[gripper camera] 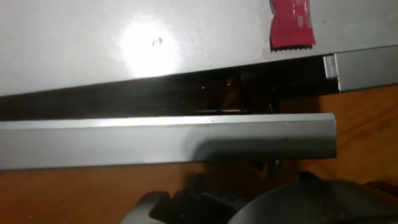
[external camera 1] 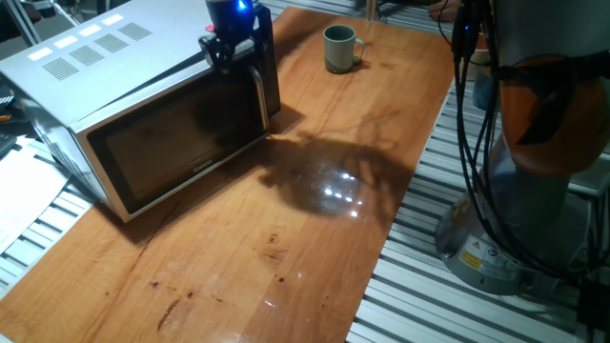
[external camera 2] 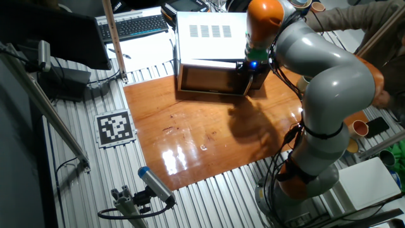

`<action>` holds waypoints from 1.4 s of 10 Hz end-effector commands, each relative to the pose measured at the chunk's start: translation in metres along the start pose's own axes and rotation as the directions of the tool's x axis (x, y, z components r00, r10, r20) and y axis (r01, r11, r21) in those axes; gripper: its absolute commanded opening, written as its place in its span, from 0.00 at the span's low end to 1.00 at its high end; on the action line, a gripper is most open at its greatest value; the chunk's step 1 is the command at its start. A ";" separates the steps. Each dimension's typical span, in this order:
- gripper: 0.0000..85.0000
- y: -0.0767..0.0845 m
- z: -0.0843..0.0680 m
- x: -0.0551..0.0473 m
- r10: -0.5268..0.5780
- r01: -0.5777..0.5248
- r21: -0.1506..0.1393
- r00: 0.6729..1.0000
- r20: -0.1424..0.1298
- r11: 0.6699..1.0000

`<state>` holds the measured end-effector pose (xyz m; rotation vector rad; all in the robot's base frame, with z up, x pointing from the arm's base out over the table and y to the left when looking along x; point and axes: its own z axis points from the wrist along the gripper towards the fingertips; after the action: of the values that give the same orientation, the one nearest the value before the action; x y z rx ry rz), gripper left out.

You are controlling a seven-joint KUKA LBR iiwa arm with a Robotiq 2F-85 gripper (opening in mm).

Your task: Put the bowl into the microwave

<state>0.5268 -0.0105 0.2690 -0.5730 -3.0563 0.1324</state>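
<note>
One fixed view: gripper [external camera 1: 233, 46] at microwave [external camera 1: 143, 105] handle, grip unclear; mug [external camera 1: 339, 49] well apart.

I see a silver-white boxy microwave [external camera 1: 105, 57] with dark slotted vents and a dark glass door [external camera 1: 176, 133] framed in silver. The small ceramic mug [external camera 1: 339, 49] reads grey-green on the orange-brown wooden table [external camera 1: 315, 238]. My black gripper [external camera 1: 232, 43] glows blue; a red candy packet lies on the microwave's top.

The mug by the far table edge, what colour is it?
Grey-green, plain with no pattern; the mug shows best in one fixed view.
</note>
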 end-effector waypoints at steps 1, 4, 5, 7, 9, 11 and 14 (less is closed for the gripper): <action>0.80 -0.002 -0.007 -0.003 -0.001 0.001 0.001 1.000 -0.002 1.000; 0.60 -0.014 -0.025 -0.023 -0.032 0.032 -0.003 0.999 -0.019 0.999; 0.60 -0.019 -0.030 -0.030 -0.044 0.044 -0.017 0.999 -0.026 0.999; 0.00 -0.025 -0.034 -0.041 -0.080 0.079 -0.032 0.996 -0.025 0.996; 0.00 -0.023 -0.031 -0.044 -0.086 0.085 -0.031 0.996 -0.007 0.996; 0.00 -0.023 -0.029 -0.047 -0.083 0.083 -0.028 0.996 0.015 0.996; 0.00 -0.021 -0.026 -0.053 -0.070 0.071 -0.036 0.996 0.049 0.997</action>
<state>0.5692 -0.0476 0.2958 -0.4703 -3.1277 0.0880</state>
